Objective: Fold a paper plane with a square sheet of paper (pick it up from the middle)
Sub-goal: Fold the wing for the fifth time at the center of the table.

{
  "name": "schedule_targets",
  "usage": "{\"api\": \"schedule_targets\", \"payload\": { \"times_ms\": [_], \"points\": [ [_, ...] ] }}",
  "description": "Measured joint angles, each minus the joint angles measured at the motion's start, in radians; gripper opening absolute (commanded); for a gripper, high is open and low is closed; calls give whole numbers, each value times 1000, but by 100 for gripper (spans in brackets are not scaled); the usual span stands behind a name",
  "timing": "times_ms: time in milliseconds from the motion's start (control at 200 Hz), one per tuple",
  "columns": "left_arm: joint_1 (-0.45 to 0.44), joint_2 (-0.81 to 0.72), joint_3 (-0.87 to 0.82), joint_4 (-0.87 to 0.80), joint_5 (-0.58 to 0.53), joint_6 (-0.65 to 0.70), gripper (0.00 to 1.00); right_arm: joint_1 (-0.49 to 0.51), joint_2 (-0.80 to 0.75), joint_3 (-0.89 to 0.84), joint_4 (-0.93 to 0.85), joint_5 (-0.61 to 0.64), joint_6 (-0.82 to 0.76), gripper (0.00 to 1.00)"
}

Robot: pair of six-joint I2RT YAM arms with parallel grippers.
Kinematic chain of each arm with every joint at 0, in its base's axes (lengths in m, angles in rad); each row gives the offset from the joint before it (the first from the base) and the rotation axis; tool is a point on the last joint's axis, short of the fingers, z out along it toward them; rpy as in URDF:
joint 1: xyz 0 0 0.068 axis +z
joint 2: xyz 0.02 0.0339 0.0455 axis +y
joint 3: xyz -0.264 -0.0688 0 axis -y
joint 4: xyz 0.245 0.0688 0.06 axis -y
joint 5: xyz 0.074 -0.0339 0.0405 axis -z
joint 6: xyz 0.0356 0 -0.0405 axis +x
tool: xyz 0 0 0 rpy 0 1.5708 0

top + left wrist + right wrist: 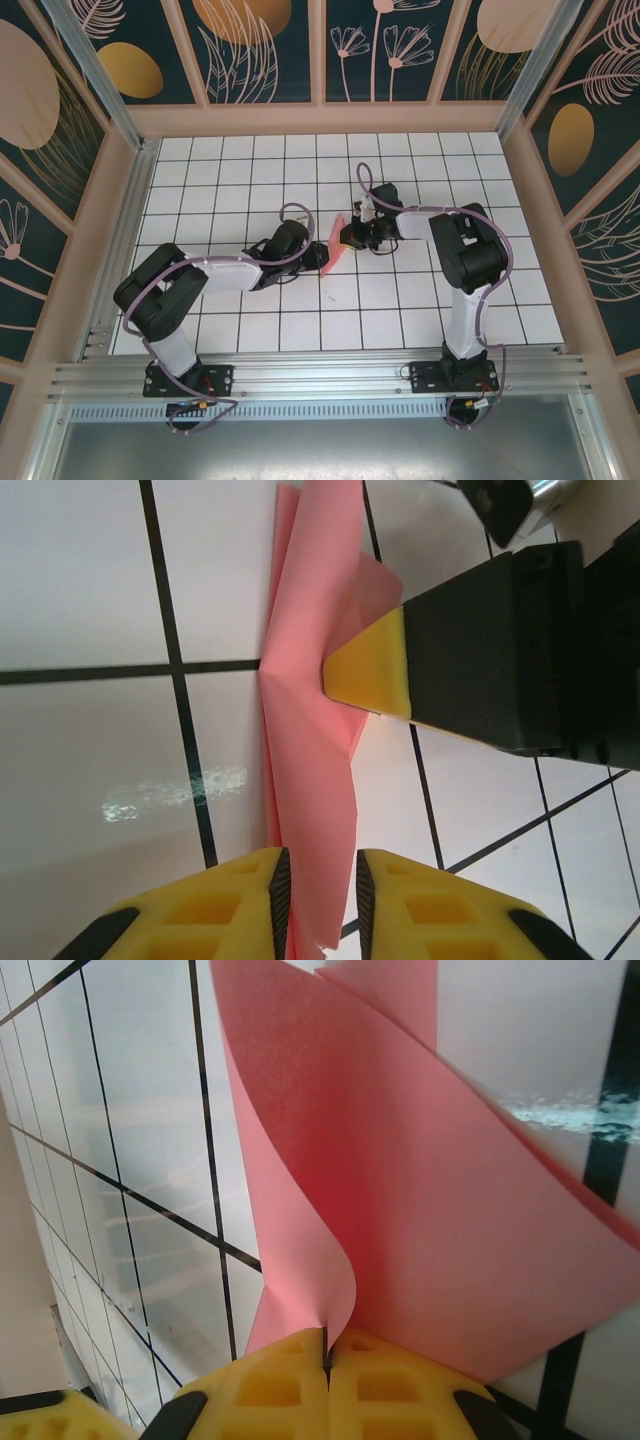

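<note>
White tiled tabletop [250, 170] with dark grid lines, glossy, glare patch visible in left wrist view. Dark teal wall panels [265, 50] with gold ovals and pale leaf line-art, in beige frames. Aluminium rail [320, 375] along near edge.

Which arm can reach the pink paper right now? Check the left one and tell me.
Yes, it seems so: the left gripper already has the folded square sheet of paper between its fingers, nothing blocking. The right gripper is pinching the same sheet too.

Matt pink paper [310, 780] — glossy white tiled table [90, 600].
</note>
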Motion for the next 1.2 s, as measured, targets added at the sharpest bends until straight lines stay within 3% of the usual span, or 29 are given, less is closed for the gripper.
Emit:
{"api": "schedule_targets", "payload": {
  "times_ms": [435,1001,1201],
  "points": [
    [2,100,37,82,63,-40,10,0,1,0,0,0,-2,2],
    [2,123,78,21,45,1,10,0,3,0,1,-1,-1,3],
    [2,121,83,-8,28,19,17,0,5,0,3,-5,-1,4]
  ]
}}
